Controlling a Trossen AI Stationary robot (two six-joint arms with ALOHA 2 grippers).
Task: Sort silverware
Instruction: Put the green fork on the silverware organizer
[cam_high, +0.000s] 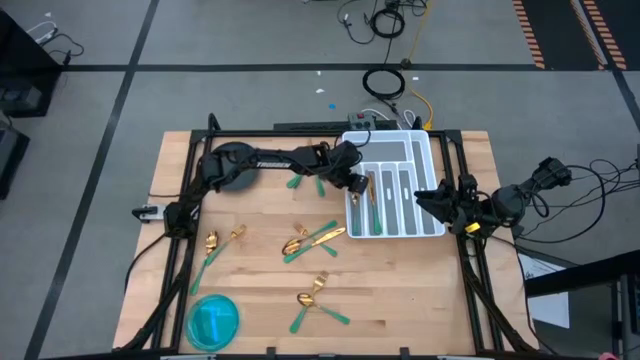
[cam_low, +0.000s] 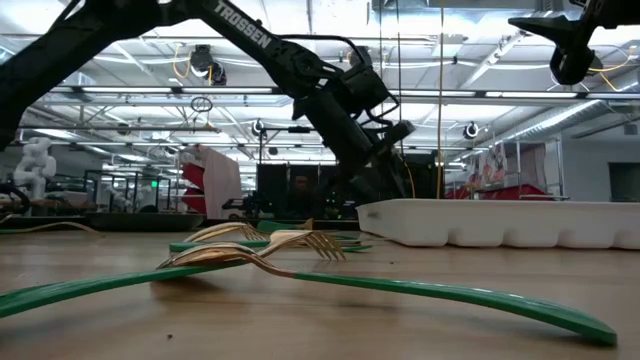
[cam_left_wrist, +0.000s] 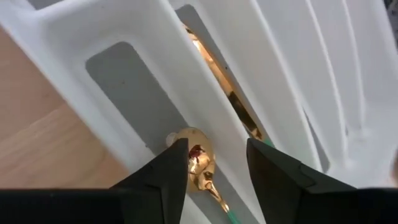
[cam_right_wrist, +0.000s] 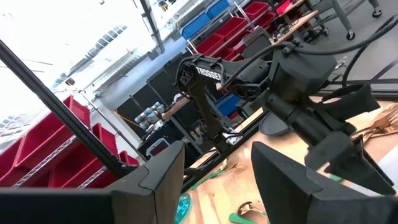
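Observation:
My left gripper (cam_high: 357, 186) (cam_left_wrist: 216, 168) is open above the left side of the white tray (cam_high: 421, 150), pointing slantwise down. A gold spoon (cam_left_wrist: 200, 165) with a green handle lies between its fingers in a tray compartment. Another gold piece (cam_left_wrist: 219, 78) lies in the neighbouring slot. More silverware lies on the wooden table: a pair at the left (cam_high: 222, 242), a heap in the middle (cam_high: 312, 240) and some near the front (cam_high: 317, 295). My right gripper (cam_high: 438, 199) (cam_right_wrist: 216, 177) hovers open by the tray's right rim, holding nothing. My left gripper's fingers stand on either side of the spoon's bowl (cam_left_wrist: 198, 155), coming from above at a slant. One finger (cam_left_wrist: 174, 171) is right against the bowl's edge, and I cannot tell whether it touches. The spoon lies in the compartment with its handle (cam_left_wrist: 232, 215) toward the tray's near end.
A blue round plate (cam_high: 212, 321) sits at the table's near left corner. The tray's rim (cam_low: 500, 222) stands above the tabletop at the far right. Forks (cam_low: 262, 248) lie close to the low camera. Bare wood shows between the heaps and along the near right.

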